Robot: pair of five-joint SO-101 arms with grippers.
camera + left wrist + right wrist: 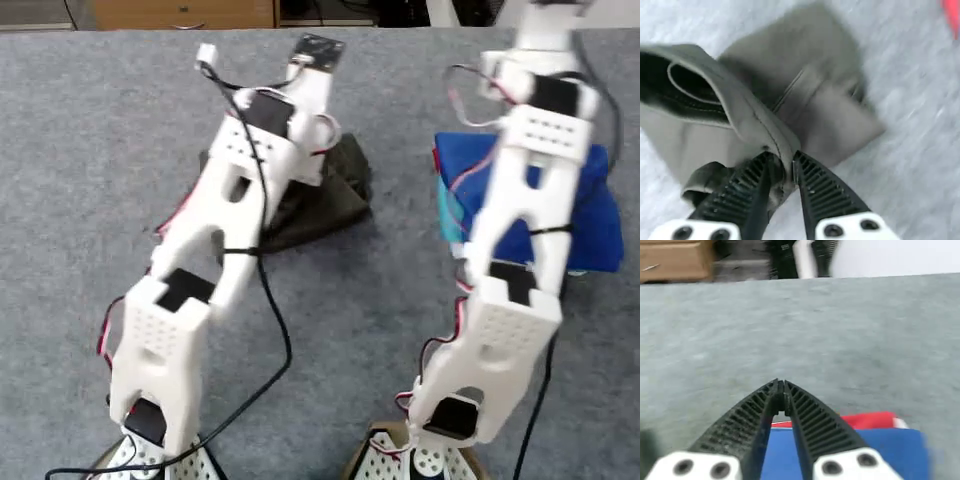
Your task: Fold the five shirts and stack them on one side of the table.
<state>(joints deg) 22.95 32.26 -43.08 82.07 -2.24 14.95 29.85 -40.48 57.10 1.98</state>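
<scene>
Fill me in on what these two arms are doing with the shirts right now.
The left hand is shut on a raised fold of the dark olive shirt, which lies partly folded near the middle of the table. The right hand is shut and empty, held over a stack on the right side, where a blue shirt lies on top and the edge of a red shirt shows beneath it.
</scene>
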